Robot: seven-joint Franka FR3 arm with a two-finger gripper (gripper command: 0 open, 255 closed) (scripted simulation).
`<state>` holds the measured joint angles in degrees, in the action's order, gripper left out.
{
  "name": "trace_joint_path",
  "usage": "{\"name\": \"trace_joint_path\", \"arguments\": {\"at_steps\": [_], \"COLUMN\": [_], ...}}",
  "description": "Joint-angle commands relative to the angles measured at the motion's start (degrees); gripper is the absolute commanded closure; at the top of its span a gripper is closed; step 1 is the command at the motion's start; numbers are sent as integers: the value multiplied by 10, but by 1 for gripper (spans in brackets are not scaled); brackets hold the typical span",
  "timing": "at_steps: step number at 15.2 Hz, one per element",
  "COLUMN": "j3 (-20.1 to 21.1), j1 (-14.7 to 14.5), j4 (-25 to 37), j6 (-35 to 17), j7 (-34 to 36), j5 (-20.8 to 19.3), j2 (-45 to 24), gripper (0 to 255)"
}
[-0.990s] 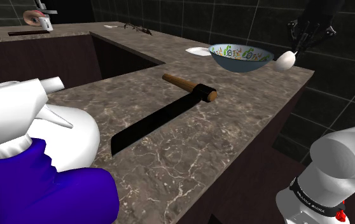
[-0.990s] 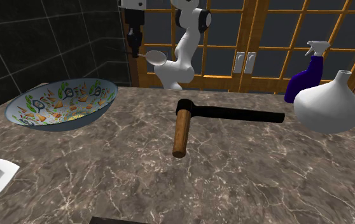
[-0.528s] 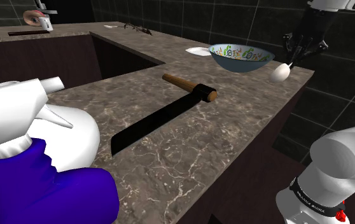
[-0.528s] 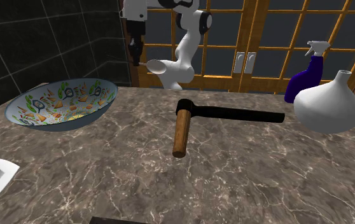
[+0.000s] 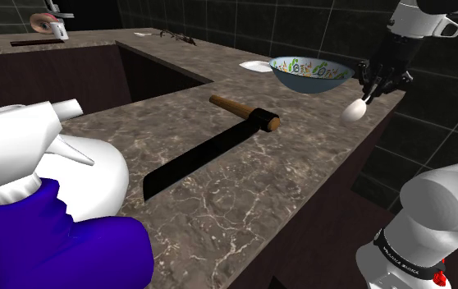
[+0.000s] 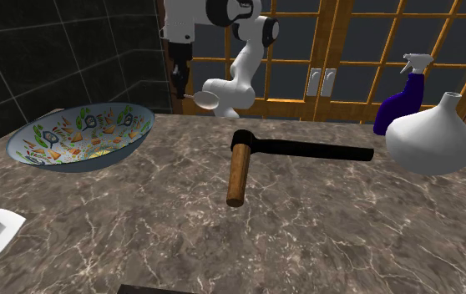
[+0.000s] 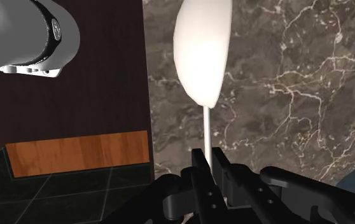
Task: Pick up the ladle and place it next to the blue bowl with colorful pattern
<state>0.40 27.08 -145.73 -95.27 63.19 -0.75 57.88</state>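
The white ladle (image 5: 353,112) hangs with its cup down, just over the marble counter's near edge, beside the blue patterned bowl (image 5: 310,73). My black gripper (image 5: 373,84) is shut on its thin handle. In the second exterior view the gripper (image 6: 178,86) holds the ladle (image 6: 205,98) behind the bowl (image 6: 82,136), above the counter's far edge. The wrist view has the ladle's cup (image 7: 202,48) straight ahead of the gripper (image 7: 208,167), over the counter's border, and the fingers (image 7: 200,175) clasp the handle.
A black tool with a wooden handle (image 5: 245,114) lies mid-counter. A white vase (image 6: 433,135) and a blue spray bottle (image 6: 400,102) stand at the second exterior view's right. A white dish (image 5: 254,66) sits behind the bowl. A gap between the counter's sections opens at the shoulder view's left.
The gripper has come down and shifted toward the counter with the ladle in it. The ladle's cup now hangs low by the counter's edge.
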Motion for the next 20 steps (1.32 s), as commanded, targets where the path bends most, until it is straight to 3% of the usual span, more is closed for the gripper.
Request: {"name": "trace_joint_path", "arguments": {"at_steps": [1, 9, 17, 18, 20], "j3": [0, 0, 0, 0, 0], "j1": [0, 0, 0, 0, 0], "j4": [-19, -89, -89, -89, -89], "j6": [-14, -68, -68, -68, -68], "j7": [0, 1, 1, 1, 1], "j5": [0, 0, 0, 0, 0], "j2": [5, 21, 21, 21, 21], "gripper": [255, 255, 255, 0, 0]}}
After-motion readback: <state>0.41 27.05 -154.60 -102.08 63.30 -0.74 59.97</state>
